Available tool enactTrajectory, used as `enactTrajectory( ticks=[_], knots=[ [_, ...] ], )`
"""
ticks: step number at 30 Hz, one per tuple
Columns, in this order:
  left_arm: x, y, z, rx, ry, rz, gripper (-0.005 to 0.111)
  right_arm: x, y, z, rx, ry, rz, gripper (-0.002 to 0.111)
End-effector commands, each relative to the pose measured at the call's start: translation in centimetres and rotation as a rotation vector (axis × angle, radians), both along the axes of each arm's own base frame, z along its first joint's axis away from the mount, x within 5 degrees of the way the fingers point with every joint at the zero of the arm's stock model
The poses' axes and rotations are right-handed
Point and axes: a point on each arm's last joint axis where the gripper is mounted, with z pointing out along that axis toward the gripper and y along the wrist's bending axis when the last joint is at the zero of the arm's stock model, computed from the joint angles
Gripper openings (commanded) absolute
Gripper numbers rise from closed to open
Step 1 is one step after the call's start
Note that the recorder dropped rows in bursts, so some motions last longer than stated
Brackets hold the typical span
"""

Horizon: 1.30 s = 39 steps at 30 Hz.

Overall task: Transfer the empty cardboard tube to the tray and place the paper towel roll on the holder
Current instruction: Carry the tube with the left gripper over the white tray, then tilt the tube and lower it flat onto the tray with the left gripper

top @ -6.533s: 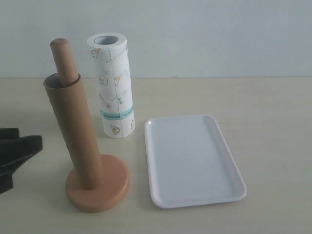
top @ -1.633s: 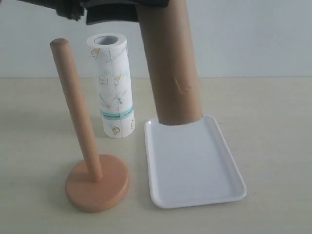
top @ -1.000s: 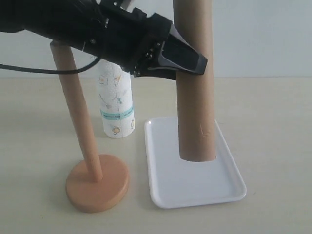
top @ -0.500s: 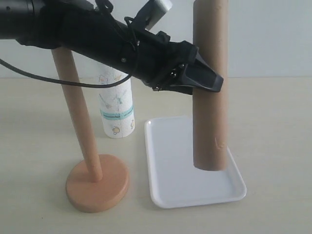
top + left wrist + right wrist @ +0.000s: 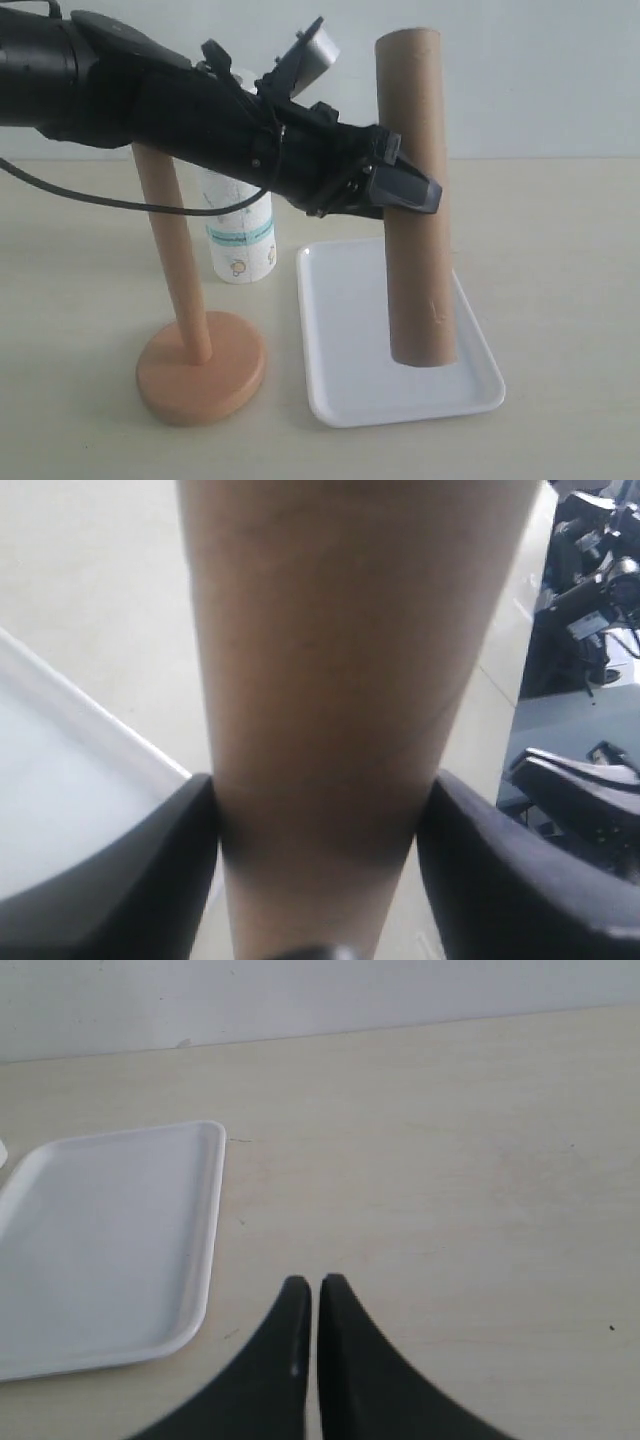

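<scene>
Exterior view: long brown cardboard tube upright, slightly tilted, lower end in the air well above flat white plastic tray, clamped mid-length by left fingers. Leftward on pale table, wooden dowel holder and printed white paper towel roll. Left wrist view: fingers pressing both sides of tube. Right wrist view: right fingers closed, empty, near tray.

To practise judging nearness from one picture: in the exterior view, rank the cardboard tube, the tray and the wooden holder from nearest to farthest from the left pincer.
1. cardboard tube: clamped in the left pincer, upright over the tray.
2. tray: directly below the pincer.
3. holder: off to the left, past the tray's left rim.
</scene>
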Motion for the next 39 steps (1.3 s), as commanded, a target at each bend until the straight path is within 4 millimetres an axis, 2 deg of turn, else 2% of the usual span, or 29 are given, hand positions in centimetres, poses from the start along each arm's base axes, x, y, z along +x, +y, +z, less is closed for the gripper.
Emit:
enactTrajectory(
  ticks=[1,8,17,25,29,32,39],
  knots=[
    [0.0,0.0,0.2,0.007,-0.02,-0.001,0.004,0.0,0.0,0.1,-0.001,-0.009,-0.003,0.003],
    [-0.4,0.2,1.5,-0.008,-0.051,-0.014,0.004,0.0,0.0,0.1,-0.001,-0.009,-0.003,0.003],
    [-2.5,1.4,6.3,-0.071,-0.131,-0.024,0.004,0.0,0.0,0.1,-0.001,-0.009,-0.003,0.003],
    [-4.2,2.4,8.8,-0.085,-0.146,-0.047,0.004,0.0,0.0,0.1,-0.001,-0.009,-0.003,0.003],
    [-4.3,2.8,8.1,0.023,-0.101,-0.04,0.004,0.0,0.0,0.1,-0.001,-0.009,-0.003,0.003],
    [-4.1,2.5,7.6,0.018,-0.057,-0.04,0.004,0.0,0.0,0.1,-0.001,-0.009,-0.003,0.003],
    [-4.7,-0.8,5.8,-0.024,-0.023,-0.076,0.004,0.0,0.0,0.1,-0.001,-0.009,-0.003,0.003]
  ],
)
